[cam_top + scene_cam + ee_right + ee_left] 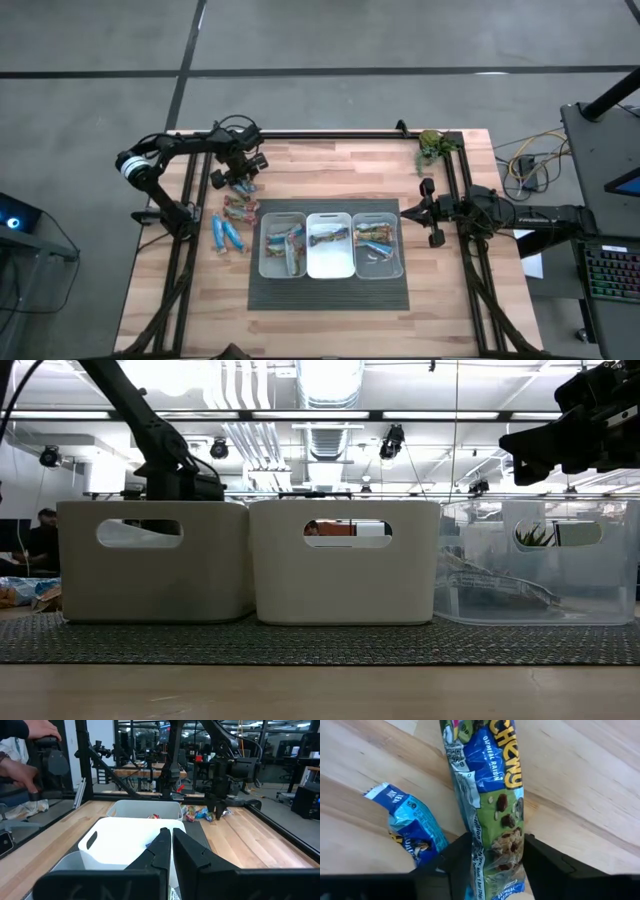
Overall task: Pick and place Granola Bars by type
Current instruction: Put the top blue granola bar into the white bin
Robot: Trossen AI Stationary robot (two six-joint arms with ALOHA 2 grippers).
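Note:
Loose granola bars [232,215] lie flat on the wood left of three bins [330,268], and more lie inside the bins. My left gripper [238,178] points down over the far end of that cluster. In the left wrist view it [495,857] is closing on a blue-green oatmeal raisin bar [487,780]. A second blue bar [412,827] lies on the wood beside it. My right gripper [425,210] hovers right of the bins, above the table, shut and empty [171,845]. My left gripper has the blue-green bar between its two fingers [457,862], near one end of the wrapper [497,847]. The fingers come from above, pointing down, and lie across the bar. Whether the bar is lifted off the wood, I cannot tell.
The bins stand on a dark mat [330,295] in the table's middle. A green plant-like object [432,146] sits at the far right corner. Black frame rails [190,220] run along both sides. A person's hand [30,750] shows beyond the table.

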